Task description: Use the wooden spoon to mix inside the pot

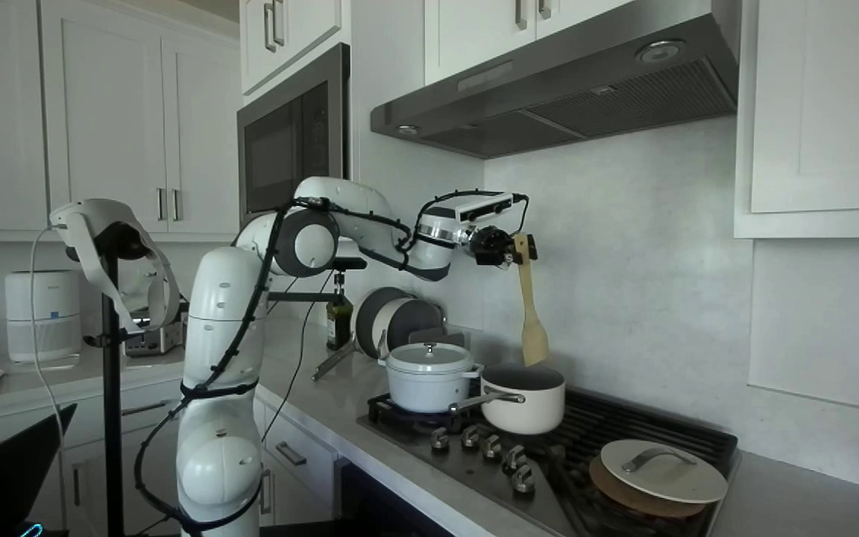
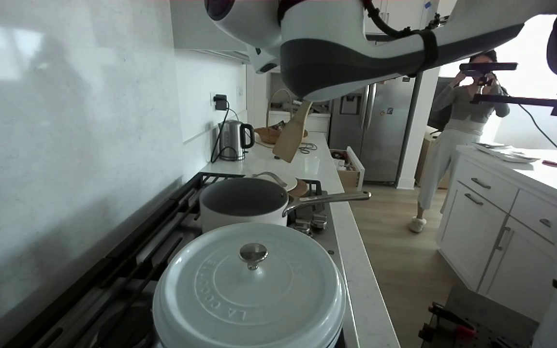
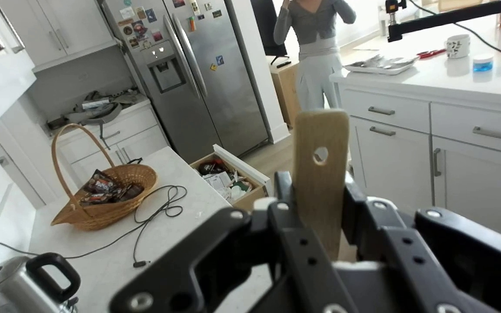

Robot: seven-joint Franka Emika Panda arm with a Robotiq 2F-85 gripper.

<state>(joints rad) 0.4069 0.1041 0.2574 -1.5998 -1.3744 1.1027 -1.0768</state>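
The wooden spoon [image 1: 534,328] hangs nearly upright, its wide flat end down. It also shows in an exterior view [image 2: 290,135] and the wrist view [image 3: 320,187], where its handle end with a hole stands up between the fingers. My gripper [image 1: 525,247] is shut on the handle near its top; the fingers also show in the wrist view [image 3: 318,204]. The pot [image 1: 530,414] is a cream saucepan with a grey inside and no lid, on the stove; it also shows in an exterior view [image 2: 208,217]. The spoon's end is above the pot's rim level. The gripper is hidden in that view.
A lidded pale-blue pot [image 1: 429,380] stands beside the saucepan. The saucepan's metal handle [image 2: 329,198] points to the counter's front edge. A lid [image 1: 664,470] lies on the stove's near end. The range hood [image 1: 586,97] is overhead. A kettle [image 2: 232,140] and basket [image 3: 102,213] stand on the counter.
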